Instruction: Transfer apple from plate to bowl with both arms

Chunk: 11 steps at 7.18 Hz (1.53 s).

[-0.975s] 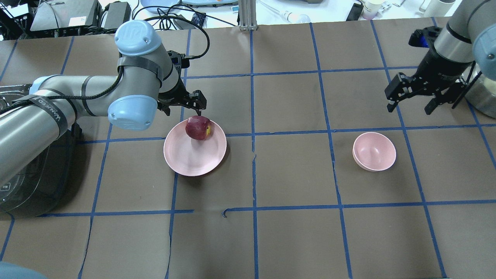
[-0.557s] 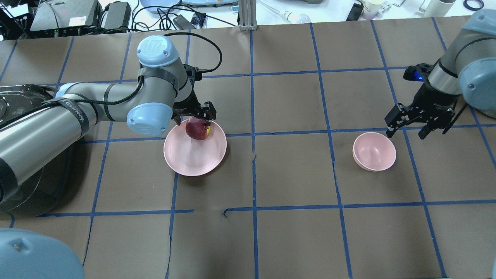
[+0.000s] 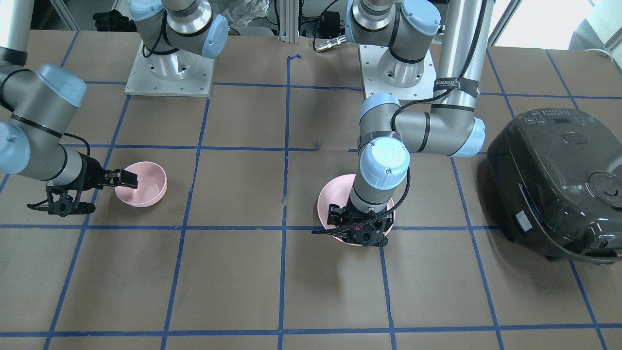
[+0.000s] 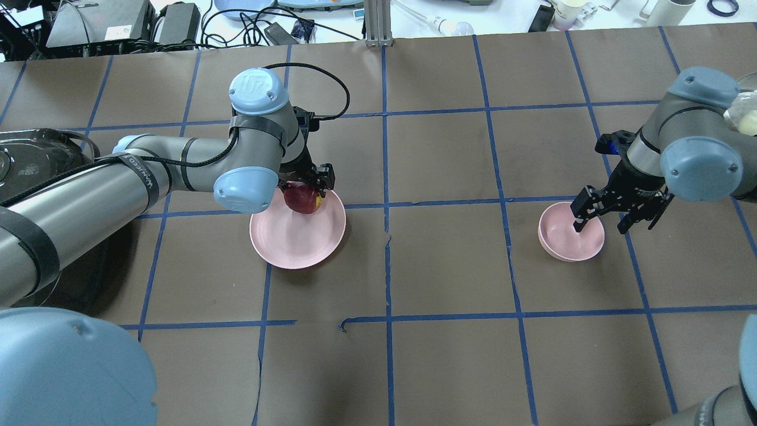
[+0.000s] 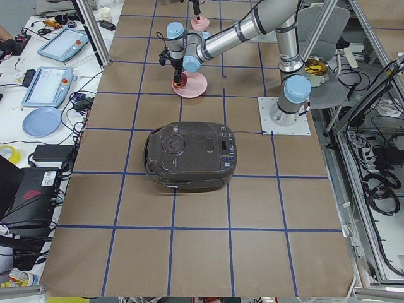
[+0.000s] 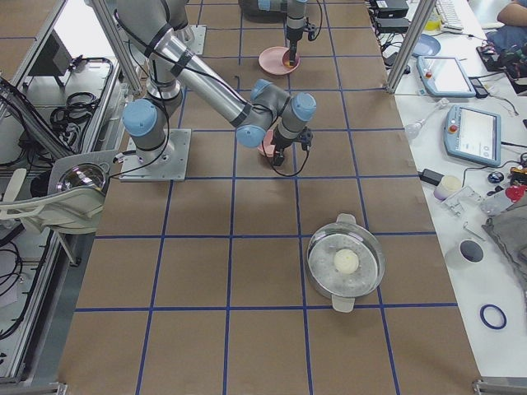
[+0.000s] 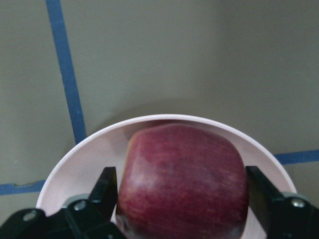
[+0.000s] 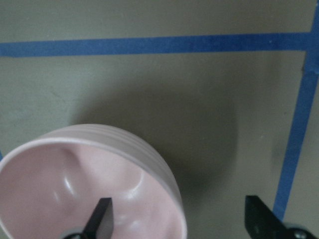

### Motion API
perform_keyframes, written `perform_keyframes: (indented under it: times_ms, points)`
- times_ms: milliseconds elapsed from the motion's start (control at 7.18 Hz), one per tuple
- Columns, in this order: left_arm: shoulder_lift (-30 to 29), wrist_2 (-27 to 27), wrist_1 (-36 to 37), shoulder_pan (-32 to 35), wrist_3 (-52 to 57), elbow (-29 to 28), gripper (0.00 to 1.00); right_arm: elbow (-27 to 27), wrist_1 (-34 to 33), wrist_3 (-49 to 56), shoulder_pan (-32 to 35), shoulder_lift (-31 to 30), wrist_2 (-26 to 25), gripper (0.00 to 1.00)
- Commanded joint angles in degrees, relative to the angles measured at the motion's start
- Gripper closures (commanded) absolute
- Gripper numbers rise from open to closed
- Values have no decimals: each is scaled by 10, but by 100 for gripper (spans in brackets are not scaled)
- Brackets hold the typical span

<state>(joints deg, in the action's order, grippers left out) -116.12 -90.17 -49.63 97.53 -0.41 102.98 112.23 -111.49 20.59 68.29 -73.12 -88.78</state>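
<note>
1. The small, blocky dark red apple (image 4: pixel 301 198) sat near the far rim of the wide, shallow pale pink plate (image 4: pixel 295 245). The black left gripper (image 7: pixel 180 191) straddled it, jaws spread wide, gripping nothing.
2. The right gripper (image 4: pixel 599 227) was likewise agape and empty, one finger inside the small deep pink bowl (image 4: pixel 559 236) and one outside its wall.
3. The step in hand was probably the grasp. It called for closing slowly and squarely on the apple's flanks, then lifting straight up so the plate did not drag.
</note>
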Motion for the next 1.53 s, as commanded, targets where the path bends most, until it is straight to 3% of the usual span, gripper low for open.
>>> perform_keyframes:
  times_ms: [0,139,557,835,1114,1392]
  points:
    - [1,-2,7,0,5,0,65,8,0,-11,0,3,-1,89]
    - [13,-2,7,1,1,-1,68,8,4,-11,0,2,-5,100]
    - [50,-4,-17,13,-6,-5,70,4,28,-17,1,-7,3,100]
    - [80,-19,-42,11,-6,-13,71,1,63,-72,17,-23,83,100]
    - [94,-32,-60,2,0,-18,71,-6,53,-195,148,-21,103,100]
    - [101,-26,-68,10,-7,-22,74,5,2,-214,192,-9,105,100]
